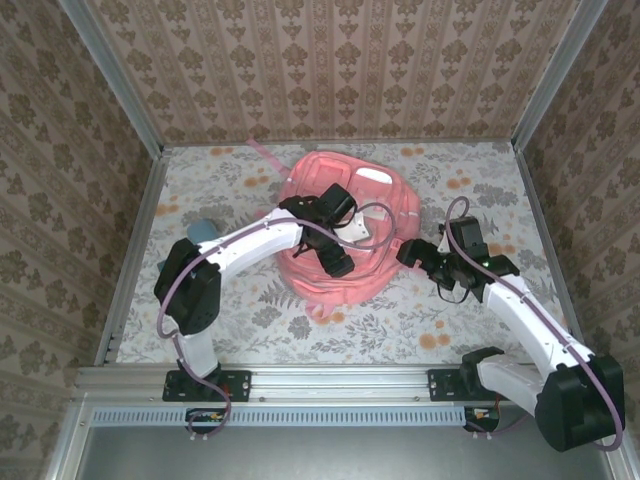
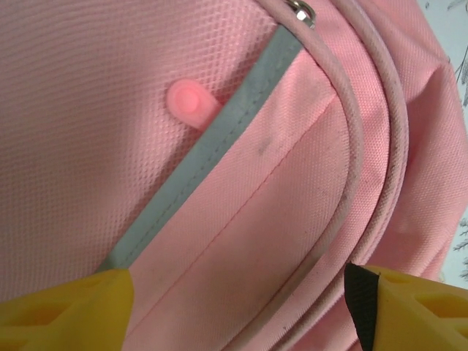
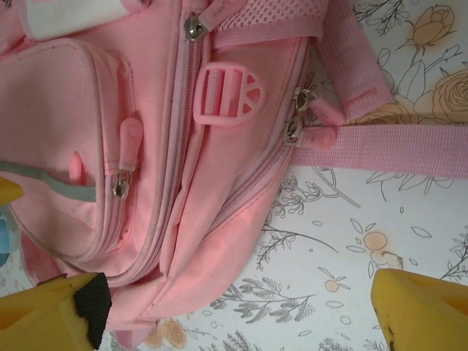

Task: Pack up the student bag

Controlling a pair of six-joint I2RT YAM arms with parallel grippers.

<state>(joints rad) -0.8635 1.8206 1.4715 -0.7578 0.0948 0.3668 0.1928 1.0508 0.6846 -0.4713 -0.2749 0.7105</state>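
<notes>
You had the student bag (image 1: pixel 305 185) lying flat near the middle of the floral worktop (image 1: pixel 380 330), with a thin pink strap (image 1: pixel 262 152) running off toward 11 o'clock. Your left gripper (image 1: pixel 335 260) hung over the bag's front, toward its 6 o'clock end. Its fingers (image 2: pixel 66 311) were spread and pinched nothing. Beneath them lay pocket fabric, a grey reflective stripe (image 2: pixel 205 168) and a round pink tab (image 2: pixel 186 102).

Your right gripper (image 1: pixel 418 256) sat at the bag's 3 o'clock edge, jaws wide apart and empty, over bare worktop beside a zipped side pocket. A pink buckle (image 3: pixel 223 95) and a webbing strap (image 3: pixel 409 150) lay ahead of it. At the bag's 9 o'clock, a small teal item (image 1: pixel 205 228) lay partly hidden behind your left arm (image 1: pixel 250 245).
</notes>
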